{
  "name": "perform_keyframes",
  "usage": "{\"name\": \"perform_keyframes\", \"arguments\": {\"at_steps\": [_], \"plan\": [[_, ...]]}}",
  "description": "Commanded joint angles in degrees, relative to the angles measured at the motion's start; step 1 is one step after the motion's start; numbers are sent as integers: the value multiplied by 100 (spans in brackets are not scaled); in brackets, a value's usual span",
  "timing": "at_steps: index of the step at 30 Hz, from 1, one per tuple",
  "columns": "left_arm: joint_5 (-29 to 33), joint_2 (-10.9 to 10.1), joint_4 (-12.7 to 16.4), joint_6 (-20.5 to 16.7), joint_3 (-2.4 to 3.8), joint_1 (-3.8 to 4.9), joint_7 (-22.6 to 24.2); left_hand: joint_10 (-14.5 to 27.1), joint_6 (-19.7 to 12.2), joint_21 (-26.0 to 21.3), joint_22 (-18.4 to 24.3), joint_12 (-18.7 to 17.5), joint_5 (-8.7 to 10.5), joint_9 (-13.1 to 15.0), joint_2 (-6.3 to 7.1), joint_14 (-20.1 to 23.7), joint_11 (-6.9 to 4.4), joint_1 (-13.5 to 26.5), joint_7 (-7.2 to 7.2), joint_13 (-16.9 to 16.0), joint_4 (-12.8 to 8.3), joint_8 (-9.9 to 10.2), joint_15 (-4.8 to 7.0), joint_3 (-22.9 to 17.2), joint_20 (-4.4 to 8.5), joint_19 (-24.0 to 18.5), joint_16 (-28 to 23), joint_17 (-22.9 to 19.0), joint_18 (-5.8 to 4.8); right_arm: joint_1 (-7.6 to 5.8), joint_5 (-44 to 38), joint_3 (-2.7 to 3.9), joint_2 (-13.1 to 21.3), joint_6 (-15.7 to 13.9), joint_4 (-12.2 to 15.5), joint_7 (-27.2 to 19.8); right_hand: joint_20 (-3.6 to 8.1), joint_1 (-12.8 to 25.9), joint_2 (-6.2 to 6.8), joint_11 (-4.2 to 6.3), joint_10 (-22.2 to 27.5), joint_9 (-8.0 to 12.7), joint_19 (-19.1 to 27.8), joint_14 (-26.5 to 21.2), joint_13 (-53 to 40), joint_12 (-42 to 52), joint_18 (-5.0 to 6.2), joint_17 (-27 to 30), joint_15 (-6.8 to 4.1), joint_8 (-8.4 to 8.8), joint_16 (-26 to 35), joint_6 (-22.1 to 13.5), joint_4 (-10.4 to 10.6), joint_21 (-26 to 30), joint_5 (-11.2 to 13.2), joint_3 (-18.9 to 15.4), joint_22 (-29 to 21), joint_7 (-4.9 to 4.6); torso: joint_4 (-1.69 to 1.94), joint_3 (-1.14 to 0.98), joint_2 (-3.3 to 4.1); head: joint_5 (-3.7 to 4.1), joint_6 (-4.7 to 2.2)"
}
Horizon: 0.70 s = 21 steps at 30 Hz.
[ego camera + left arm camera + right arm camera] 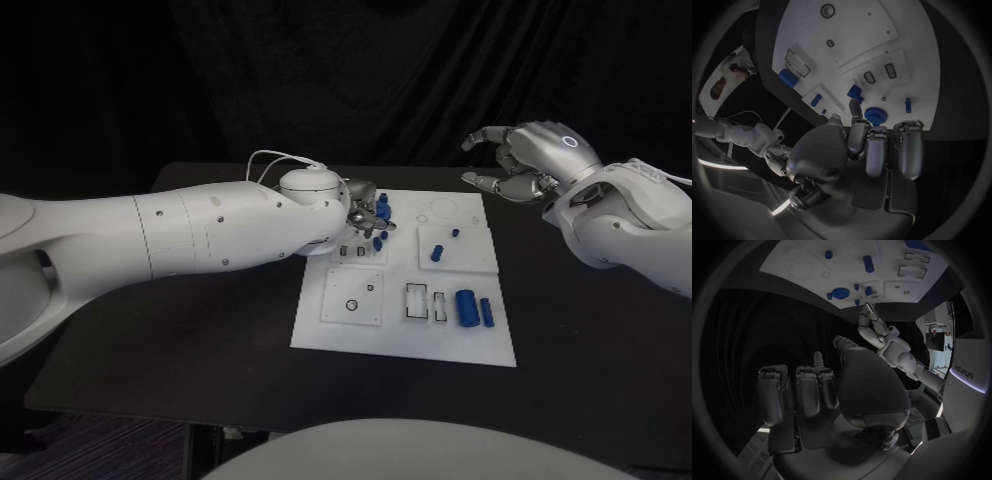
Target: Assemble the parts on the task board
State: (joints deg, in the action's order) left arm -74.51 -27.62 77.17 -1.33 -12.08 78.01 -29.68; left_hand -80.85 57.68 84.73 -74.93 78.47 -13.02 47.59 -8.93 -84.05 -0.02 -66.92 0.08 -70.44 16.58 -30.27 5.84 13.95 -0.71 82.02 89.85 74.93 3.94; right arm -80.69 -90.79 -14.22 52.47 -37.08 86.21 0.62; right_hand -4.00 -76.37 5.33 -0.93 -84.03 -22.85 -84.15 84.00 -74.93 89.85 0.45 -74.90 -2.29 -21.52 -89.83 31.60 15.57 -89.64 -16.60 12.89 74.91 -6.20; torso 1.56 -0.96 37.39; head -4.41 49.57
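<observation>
My left robot hand (364, 212) hangs over the far-left corner of the task board (335, 335), fingers curled close by a round blue part (875, 115); I cannot tell whether it grips it or only touches it. My right robot hand (522, 160) hovers off the board's far-right corner, fingers apart, holding nothing. A blue cylinder (466, 306) lies near the board's right edge, on the white surface. I judge I'm at a pick-up or seating step; next I must confirm the grip before lifting
</observation>
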Motion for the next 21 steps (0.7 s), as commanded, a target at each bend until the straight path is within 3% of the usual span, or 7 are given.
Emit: {"name": "perform_keyframes", "arguments": {"at_steps": [1, 2, 4, 9, 15, 21], "plan": [[-40, 35, -35, 127, 6, 14, -77, -915, 51, -49, -262, 1153, 24, 6, 3, -595, -361, 61, 9, -1956, 2, 59, 40, 35, 37, -25, 15, 1507, -83, 13, -13, 5, -1, -63, -8, 13, -29, -3, -51, -17, -597, -9, -577, 600, -1507, 15, -41, -1510, 15, -23, -17, 47, -19, -26, 34, 16, 1505, 13, -17, -21, 12, 8, 27], [-40, 45, -45, 92, 6, 14, -63, -915, 63, -60, -249, 1153, -5, 8, -12, -595, -362, 67, 9, -1956, -2, 100, 41, 26, 40, -31, 15, 1507, -81, 13, -13, 5, -3, -60, -10, 17, -29, -3, -51, -17, -597, -9, -577, 600, -1507, 15, -41, -1510, 15, -23, -17, 47, -19, -26, 34, 16, 1505, 13, -32, -40, 11, 0, 34], [-40, 62, -56, 65, 5, 13, -41, -915, 86, -72, -240, 1153, -68, 17, -13, -595, -366, 44, 5, -1956, -15, 158, 46, 9, 44, -33, 15, 1507, -79, 13, -13, 5, -6, -57, -12, 21, -29, -3, -51, -17, -597, -9, -577, 600, -1507, 15, -41, -1510, 15, -23, -17, 47, -19, -26, 34, 16, 1505, 13, -48, -53, 13, -12, 42], [-40, 115, -93, 59, 4, 9, -11, -915, 98, -74, -241, 1153, -86, 23, -7, -595, -368, 30, 4, -1956, -20, 177, 47, 3, 46, -31, 15, 1507, -79, 13, -13, 5, -15, -60, -11, 8, -29, -3, -51, -17, -597, -9, -572, 600, -1507, 15, -39, -1510, 14, -26, -17, 47, -20, -19, 34, 16, 1502, 13, -24, -28, 14, 29, 43], [-40, 165, -158, 58, 1, 3, 6, -915, 129, -83, -235, 1153, -126, 39, -3, -595, -372, -3, -1, -1956, -27, 218, 51, -17, 50, -31, 15, 1507, -78, 13, -13, 5, -24, -61, -6, 2, -29, -3, -51, -17, -597, -9, -572, 600, -1507, 15, -39, -1510, 14, -26, -17, 47, -20, -19, 34, 16, 1502, 13, -13, -11, 7, 52, 43], [-40, 191, -197, 82, -2, -3, 5, -915, 163, -98, -222, 1153, -192, 64, 12, -595, -378, -60, -8, -1956, -39, 275, 58, -46, 56, -35, 15, 1507, -75, 13, -13, 5, -30, -55, -9, 0, -28, -7, -50, -15, -597, -7, -570, 600, -1507, 15, -38, -1510, 13, -32, -17, 47, -25, -16, 34, 17, 1501, 14, -23, 0, 14, 15, 43]]}}
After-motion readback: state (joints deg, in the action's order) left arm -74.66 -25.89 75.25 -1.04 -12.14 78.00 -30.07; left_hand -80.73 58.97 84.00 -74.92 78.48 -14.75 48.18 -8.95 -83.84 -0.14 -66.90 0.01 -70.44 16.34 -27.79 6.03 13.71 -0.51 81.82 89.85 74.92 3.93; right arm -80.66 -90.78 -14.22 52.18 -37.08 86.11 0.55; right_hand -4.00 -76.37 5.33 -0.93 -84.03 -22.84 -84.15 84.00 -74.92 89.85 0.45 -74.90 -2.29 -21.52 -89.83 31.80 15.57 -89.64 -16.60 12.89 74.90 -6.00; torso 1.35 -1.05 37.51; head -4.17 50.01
